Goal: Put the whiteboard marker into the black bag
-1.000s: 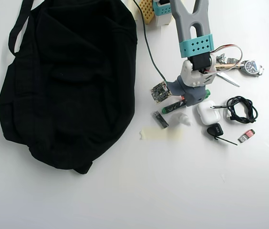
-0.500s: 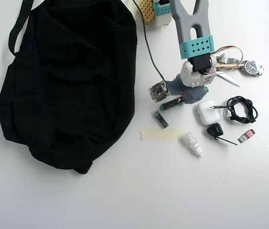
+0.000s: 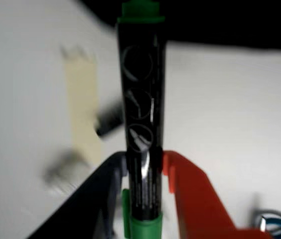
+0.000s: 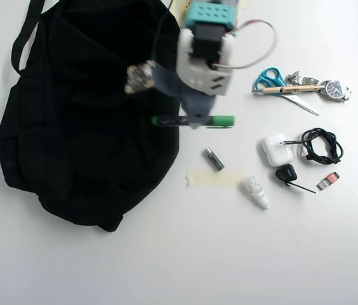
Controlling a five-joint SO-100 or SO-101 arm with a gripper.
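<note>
- My pincer (image 3: pixel 145 172), one dark finger and one orange-red finger, was clamped on the slim whiteboard marker (image 3: pixel 143 124) with its dark printed barrel and bright green cap and end; the fingers gripped it on the barrel near the marker's middle.
- The marker was lifted clear of the white table (image 4: pixel 185 254), held crosswise under my wrist, and in the overhead view it (image 4: pixel 220 121) hung right at the edge of the large soft black fabric bag (image 4: pixel 77 140), one green end over the cloth and the other over bare table.
- I judged the marker light, stiff and smooth: a hard plastic barrel that would not bend or crush, but could slide or swivel between my fingers, the more so because its length stuck out to both sides of the grip.
- The hold near the middle balanced it well, I thought; even so, slow carrying seemed wise.
- The wrist view gave me what the overhead view hid: both fingers pressing on the barrel and the white print on it. It also showed a strip of beige tape (image 3: pixel 83 107) and a short grey cylinder (image 3: pixel 108 119) below, both blurred.
- The overhead view gave me what the wrist view lacked: the whole bag with its strap, and the other clutter well to the right, such as blue-handled scissors (image 4: pixel 277 86), a white earbud case (image 4: pixel 274 150) and a coiled black cable (image 4: pixel 322 145).
- I could not tell from either view where the bag's opening lay.
</note>
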